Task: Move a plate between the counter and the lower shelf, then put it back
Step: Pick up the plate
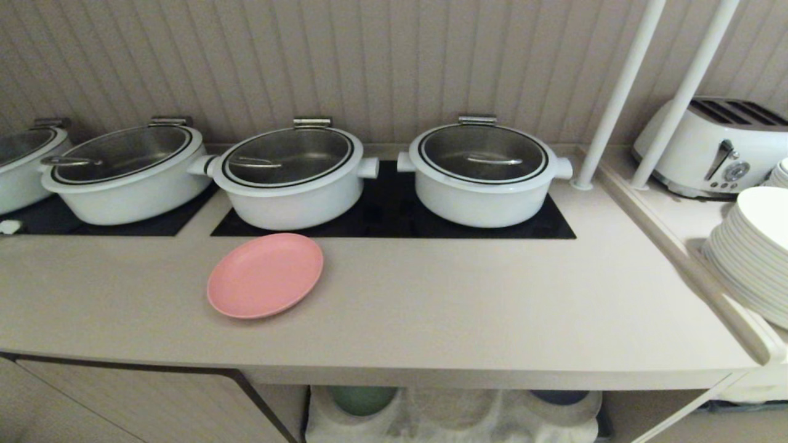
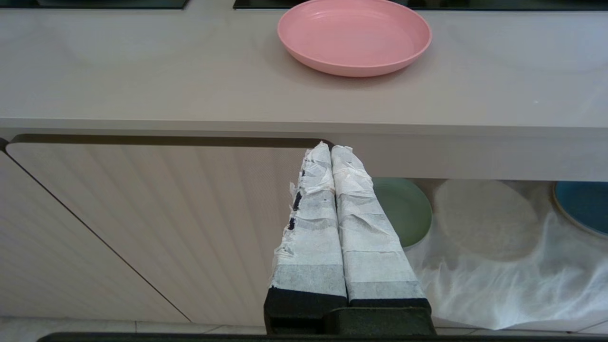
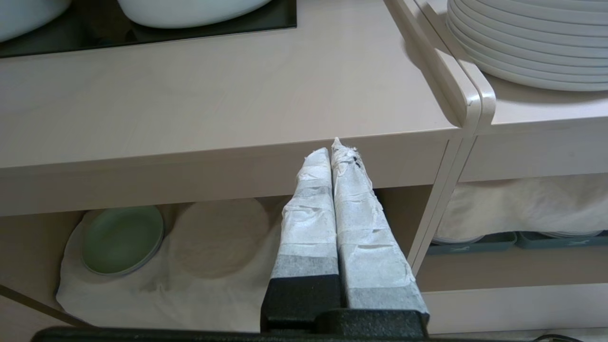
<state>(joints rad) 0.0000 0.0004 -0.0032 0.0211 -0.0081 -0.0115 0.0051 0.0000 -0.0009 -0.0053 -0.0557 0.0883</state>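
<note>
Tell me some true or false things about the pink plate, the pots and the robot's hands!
1. The pink plate lies on the counter. True.
2. The left hand holds the pink plate. False: it is shut on nothing, below the counter's edge.
3. A green plate sits on the lower shelf. True.
4. The right hand is wide open. False: it is shut.
5. The white pots have no lids. False: each has a lid.

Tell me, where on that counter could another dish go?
The counter is bare from the pink plate right to its raised end lip, and left of the plate too. The back is crowded: white pots fill the hob panels. The side ledge holds stacked white plates and a toaster.
</note>
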